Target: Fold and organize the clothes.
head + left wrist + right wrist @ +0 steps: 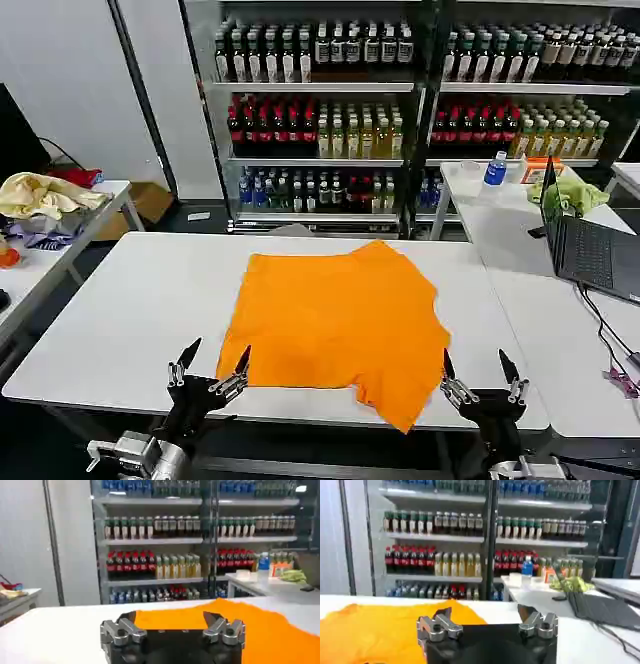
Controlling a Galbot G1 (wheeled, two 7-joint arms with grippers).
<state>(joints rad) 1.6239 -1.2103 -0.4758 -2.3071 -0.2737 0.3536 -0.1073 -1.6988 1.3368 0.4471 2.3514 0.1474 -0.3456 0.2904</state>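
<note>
One orange T-shirt (340,320) lies spread on the white table (130,310), roughly at the table's middle and reaching toward its near edge. The fabric is mostly flat, with shallow wrinkles. One corner on the robot's right hangs over the near edge of the table. The far edge of the garment is uneven, with a flat corner jutting out right of its middle.

Left gripper (209,364): positioned at the near table edge, just beside the near left corner of the T-shirt. Its fingers are spread apart and hold nothing. In the left wrist view, the same gripper (172,622) sits well above the tabletop with the orange fabric (260,630) directly beyond it.

Right gripper (481,369): positioned at the near table edge, just beside the overhanging right corner of the garment. Its fingers are likewise spread, with nothing between them. In the right wrist view, this gripper (485,616) faces across the table, with the orange fabric (375,630) off to one side.

Surroundings: a second white table stands on the robot's right and carries an open laptop (590,250), a light green cloth (570,193) and a blue-capped bottle (495,168). A side table on the robot's left holds a pale yellow cloth heap (45,193). Shelves of bottled drinks (320,110) line the back wall.
</note>
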